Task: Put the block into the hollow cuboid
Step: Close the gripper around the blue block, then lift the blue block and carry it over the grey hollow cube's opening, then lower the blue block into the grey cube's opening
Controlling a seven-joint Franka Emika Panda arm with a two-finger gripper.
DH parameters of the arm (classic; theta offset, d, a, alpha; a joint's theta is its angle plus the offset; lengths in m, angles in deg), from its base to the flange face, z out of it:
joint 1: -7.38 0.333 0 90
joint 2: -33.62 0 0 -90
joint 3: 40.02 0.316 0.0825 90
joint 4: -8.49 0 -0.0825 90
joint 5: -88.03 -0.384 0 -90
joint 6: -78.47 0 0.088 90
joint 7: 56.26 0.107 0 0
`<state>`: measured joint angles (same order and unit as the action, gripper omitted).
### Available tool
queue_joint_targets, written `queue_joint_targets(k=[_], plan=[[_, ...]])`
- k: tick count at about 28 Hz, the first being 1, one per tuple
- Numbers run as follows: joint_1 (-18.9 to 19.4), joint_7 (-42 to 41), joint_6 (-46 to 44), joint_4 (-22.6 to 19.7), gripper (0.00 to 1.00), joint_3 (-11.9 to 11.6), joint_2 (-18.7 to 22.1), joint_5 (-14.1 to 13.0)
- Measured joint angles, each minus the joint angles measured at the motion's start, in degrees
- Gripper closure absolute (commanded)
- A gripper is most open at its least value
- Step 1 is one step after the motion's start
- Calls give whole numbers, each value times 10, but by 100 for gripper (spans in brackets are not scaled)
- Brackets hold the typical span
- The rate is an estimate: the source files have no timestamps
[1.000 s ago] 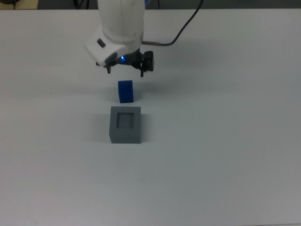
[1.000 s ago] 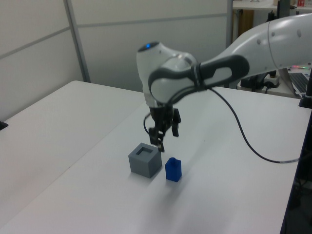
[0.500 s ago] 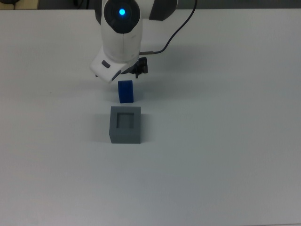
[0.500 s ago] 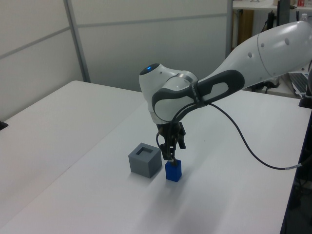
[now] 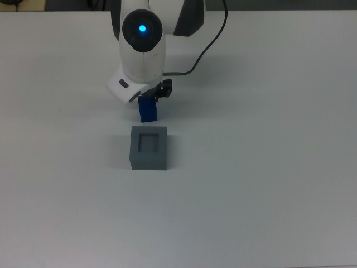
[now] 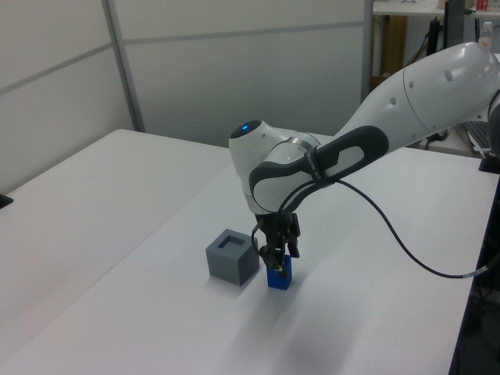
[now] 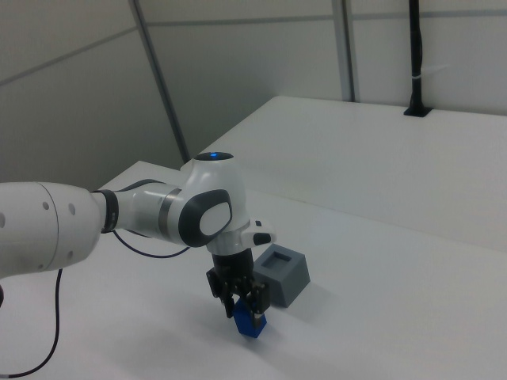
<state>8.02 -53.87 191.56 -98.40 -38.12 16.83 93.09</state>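
Note:
The blue block (image 5: 148, 113) stands on the white table just beyond the grey hollow cuboid (image 5: 149, 147) in the top view, a small gap apart from it. The cuboid's square recess faces up and holds nothing. My gripper (image 6: 279, 262) has come down over the block, one finger on each side of its upper part, and the jaws look open. In the right view the block (image 7: 249, 323) shows below the gripper (image 7: 247, 305), with the cuboid (image 7: 281, 273) on the right view's right. The white hand hides the block's top in the top view.
A black cable (image 5: 207, 39) runs from the wrist toward the table's far edge. The white arm (image 6: 406, 101) reaches in from the left view's right. A black post (image 7: 415, 55) stands at the far table edge in the right view.
The gripper has moved over the blue block and lowered until its fingers straddle it. Neither the block nor the cuboid has moved.

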Motion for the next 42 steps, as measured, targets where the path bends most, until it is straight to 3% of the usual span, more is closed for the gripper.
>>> queue_joint_targets(k=[7,19,26,33,36,42], plan=[[2,8,1,2,74,8,0,-2],[2,8,4,25,73,10,10,-3],[-4,8,-72,103,73,6,19,-7],[-6,8,-95,160,72,-18,16,-66],[-7,12,-95,187,72,-25,-1,-81],[-3,49,-95,229,72,-25,-58,-83]])
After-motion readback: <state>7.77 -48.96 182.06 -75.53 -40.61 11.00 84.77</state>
